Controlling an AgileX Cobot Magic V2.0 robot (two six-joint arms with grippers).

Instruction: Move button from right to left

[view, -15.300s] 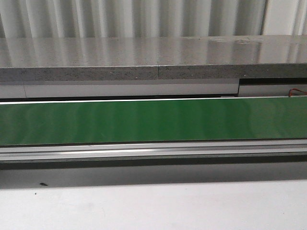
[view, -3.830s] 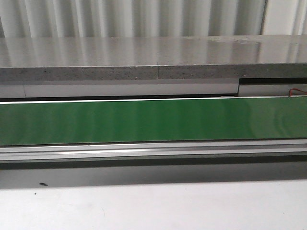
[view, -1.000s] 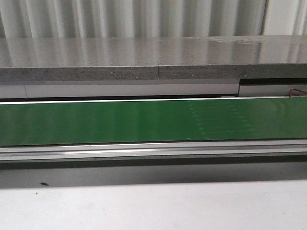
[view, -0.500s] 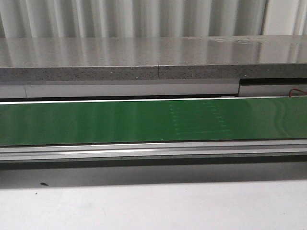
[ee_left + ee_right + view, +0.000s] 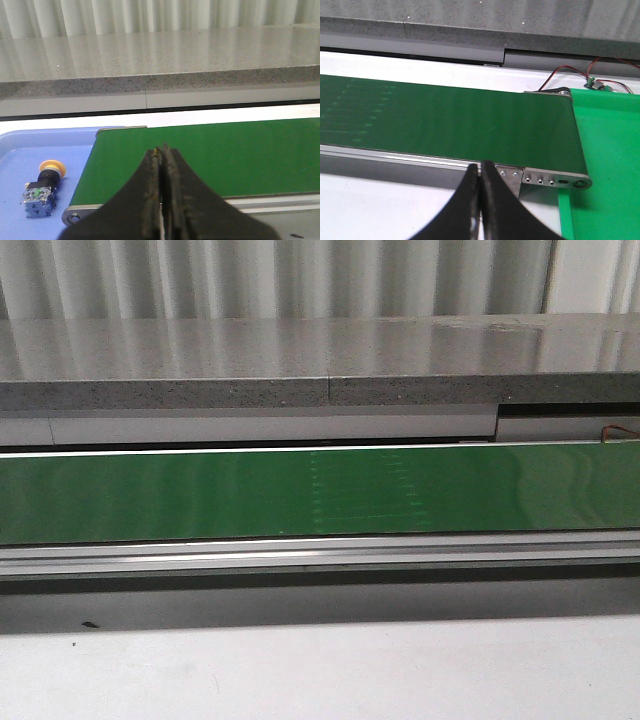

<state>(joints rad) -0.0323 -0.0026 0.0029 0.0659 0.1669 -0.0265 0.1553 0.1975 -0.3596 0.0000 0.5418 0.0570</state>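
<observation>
Front view, conveyor belt (image 5: 200, 495): a green band running across the full width, bordered on its near side by an aluminium rail (image 5: 300, 558).
Front view, belt marking (image 5: 362, 492): a faint patch of pale dotted lines sits a little right of the belt's middle.
Front view, change from earlier frames: 15.3 s and 3.8 s ago the belt surface was plain; 1.0 s ago the dotted patch lay well to the right, 0.5 s ago nearer the middle, and it is now further left again. Everything else is unchanged.
Front view, surroundings: a grey speckled stone ledge (image 5: 300, 365) lies behind the belt, a white table surface (image 5: 320, 670) in front. No arm or button shows here.
Left wrist view, left gripper (image 5: 163, 152): the two dark fingers are pressed together, with nothing between them, above the near edge of the belt.
Left wrist view, button (image 5: 44, 187): lying on its side in a light blue tray (image 5: 30, 150), yellow cap towards the ledge, clear-blue body with green dot nearer the camera. The tray adjoins the belt's end; the button is apart from the gripper.
Right wrist view, right gripper (image 5: 481, 167): fingers closed on each other, holding nothing, above the rail.
Right wrist view, belt end: the roller bracket (image 5: 555, 181) meets a green tray (image 5: 605, 150); red and black wires (image 5: 580, 75) lead to a small connector behind it. The dotted lines show on the belt's far portion.
</observation>
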